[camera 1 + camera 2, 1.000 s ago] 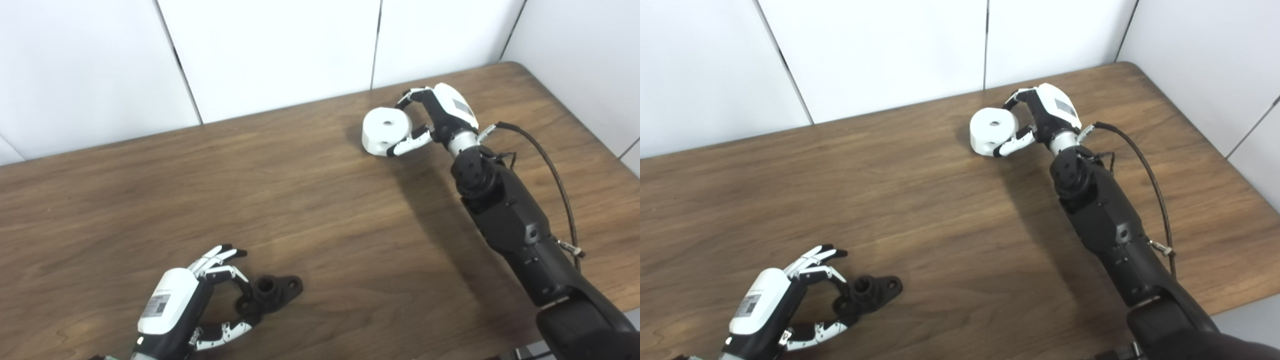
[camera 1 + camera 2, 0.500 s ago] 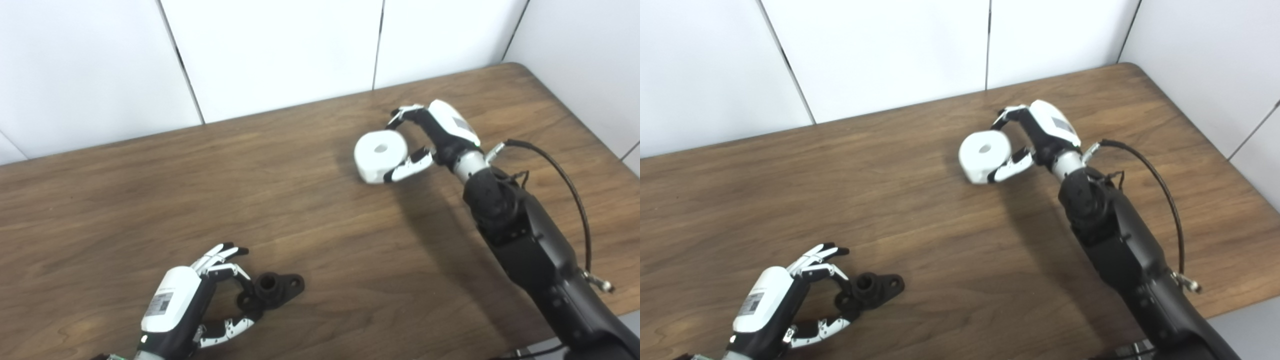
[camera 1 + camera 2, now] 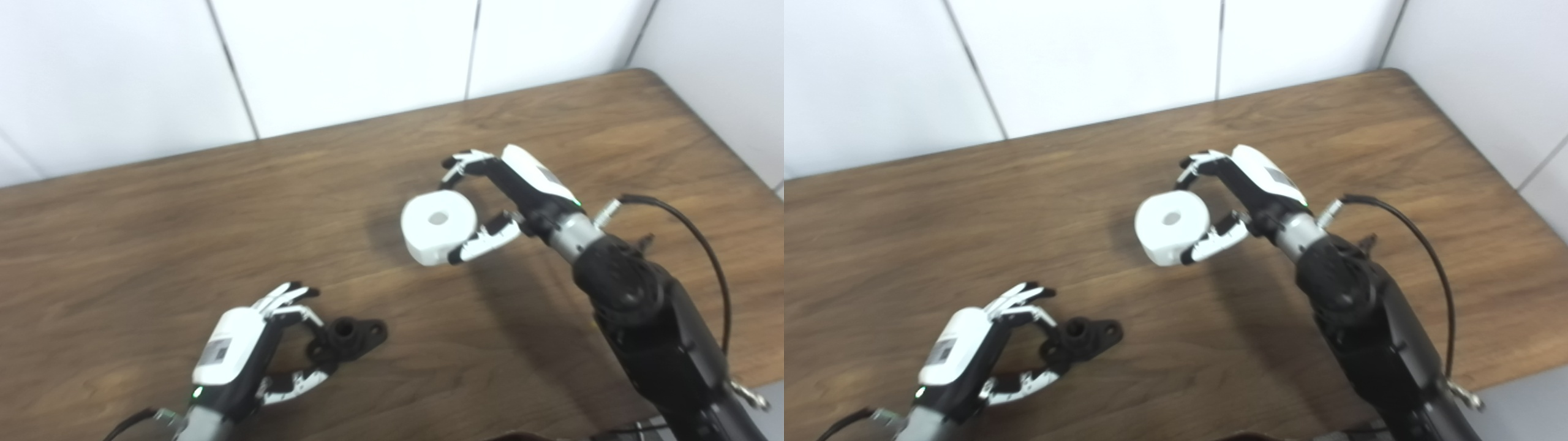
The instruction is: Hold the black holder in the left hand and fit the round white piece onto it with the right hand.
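On the wooden table (image 3: 153, 233), the right hand (image 3: 520, 190) grips the round white piece (image 3: 438, 226) above the middle, thumb and fingers on opposite sides. Well apart, near the front edge, the left hand (image 3: 245, 355) pinches the black holder (image 3: 346, 337) at its near end.

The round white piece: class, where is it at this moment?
The round white piece sits mid-table, right of centre, gripped by the right robot hand, up and right of the black holder.

White piece (image 3: 438, 226), black holder (image 3: 352, 335)
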Action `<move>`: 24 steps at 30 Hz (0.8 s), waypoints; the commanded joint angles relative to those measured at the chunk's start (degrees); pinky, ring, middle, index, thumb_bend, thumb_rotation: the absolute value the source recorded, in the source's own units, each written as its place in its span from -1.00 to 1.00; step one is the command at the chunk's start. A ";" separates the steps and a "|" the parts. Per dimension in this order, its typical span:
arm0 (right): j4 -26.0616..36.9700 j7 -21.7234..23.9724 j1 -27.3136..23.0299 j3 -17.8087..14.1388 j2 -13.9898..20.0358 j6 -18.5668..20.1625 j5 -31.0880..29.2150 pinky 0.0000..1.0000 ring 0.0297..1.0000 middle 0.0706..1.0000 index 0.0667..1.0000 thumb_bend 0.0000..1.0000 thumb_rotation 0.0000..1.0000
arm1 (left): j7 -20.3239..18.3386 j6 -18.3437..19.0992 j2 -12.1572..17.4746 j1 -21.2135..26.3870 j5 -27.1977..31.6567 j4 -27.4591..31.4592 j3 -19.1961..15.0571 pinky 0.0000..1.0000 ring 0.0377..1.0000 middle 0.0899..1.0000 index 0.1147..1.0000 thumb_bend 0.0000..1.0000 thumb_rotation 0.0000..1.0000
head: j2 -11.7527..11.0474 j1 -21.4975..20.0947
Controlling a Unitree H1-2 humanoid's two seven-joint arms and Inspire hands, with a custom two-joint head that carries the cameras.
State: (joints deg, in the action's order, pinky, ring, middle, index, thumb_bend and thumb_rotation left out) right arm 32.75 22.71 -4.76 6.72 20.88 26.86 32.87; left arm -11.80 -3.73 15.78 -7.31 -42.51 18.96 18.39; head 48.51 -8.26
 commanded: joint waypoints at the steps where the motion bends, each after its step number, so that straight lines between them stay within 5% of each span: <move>1: 3.51 0.27 -0.99 -0.55 0.18 -0.20 -0.32 0.74 0.86 0.68 -0.11 0.05 -0.73 | -2.66 1.67 0.15 -0.20 -1.64 0.26 1.15 0.75 0.82 0.65 -0.15 0.01 -0.88 | 0.15 0.58; 17: 11.13 4.65 2.34 1.48 -5.07 0.01 -1.82 1.00 0.89 0.69 -0.11 0.05 -0.71 | -3.39 5.21 -1.57 1.40 -4.41 0.82 3.69 0.81 0.82 0.65 -0.15 0.02 -0.89 | 2.17 4.84; 24: 12.07 5.37 2.18 1.91 -7.35 -0.09 -2.10 0.78 0.86 0.66 -0.11 0.05 -0.71 | -3.72 5.94 -1.99 1.84 -4.87 1.16 4.19 0.81 0.82 0.65 -0.15 0.02 -0.89 | 2.98 5.24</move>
State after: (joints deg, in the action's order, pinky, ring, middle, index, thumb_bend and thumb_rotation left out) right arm 42.05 28.58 -1.18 8.77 13.84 26.92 30.85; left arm -14.10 1.42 13.37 -5.22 -45.47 20.10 22.21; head 51.42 -2.99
